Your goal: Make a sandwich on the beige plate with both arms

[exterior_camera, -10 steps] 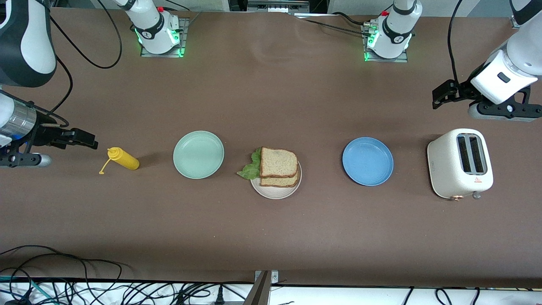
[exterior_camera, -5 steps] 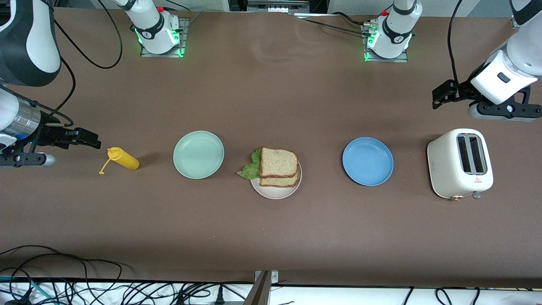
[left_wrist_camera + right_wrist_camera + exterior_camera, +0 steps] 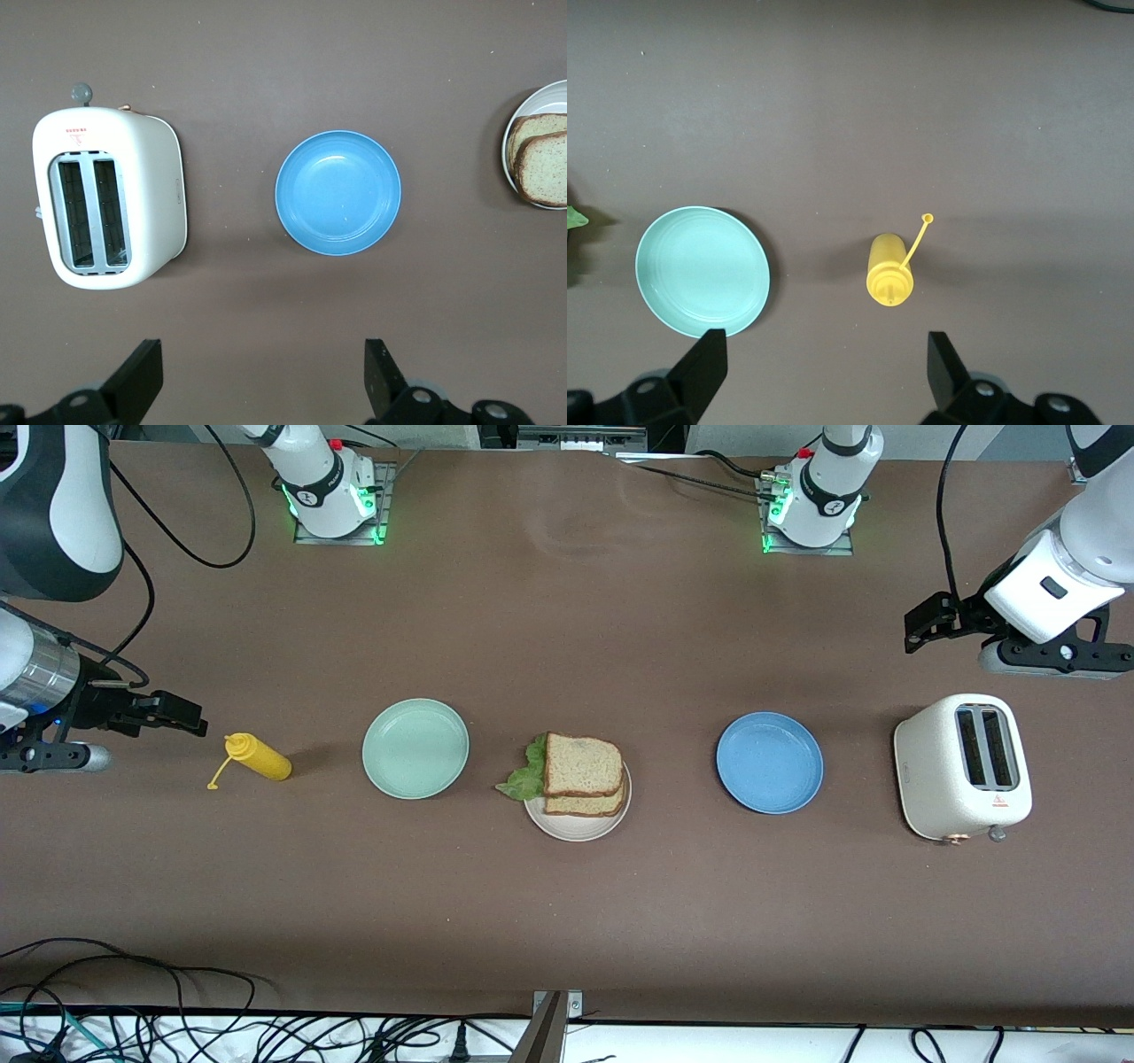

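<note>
The sandwich (image 3: 582, 765) lies on the beige plate (image 3: 576, 831) at mid-table: two bread slices stacked, with a green lettuce leaf (image 3: 524, 779) sticking out toward the right arm's end. Its edge also shows in the left wrist view, where the bread (image 3: 540, 164) rests on the plate's rim (image 3: 511, 133). My left gripper (image 3: 921, 622) hangs open over the table near the toaster, holding nothing (image 3: 261, 359). At the right arm's end of the table, my right gripper (image 3: 182, 716) is open and empty (image 3: 824, 354), near the yellow bottle.
A mint-green plate (image 3: 415, 747) and a yellow squeeze bottle (image 3: 259, 758) lie toward the right arm's end. A blue plate (image 3: 769, 763) and a white toaster (image 3: 964, 767) stand toward the left arm's end. Cables run along the table's near edge.
The right arm has shifted slightly, its gripper staying near the yellow bottle. The left arm and everything on the table have kept still.
</note>
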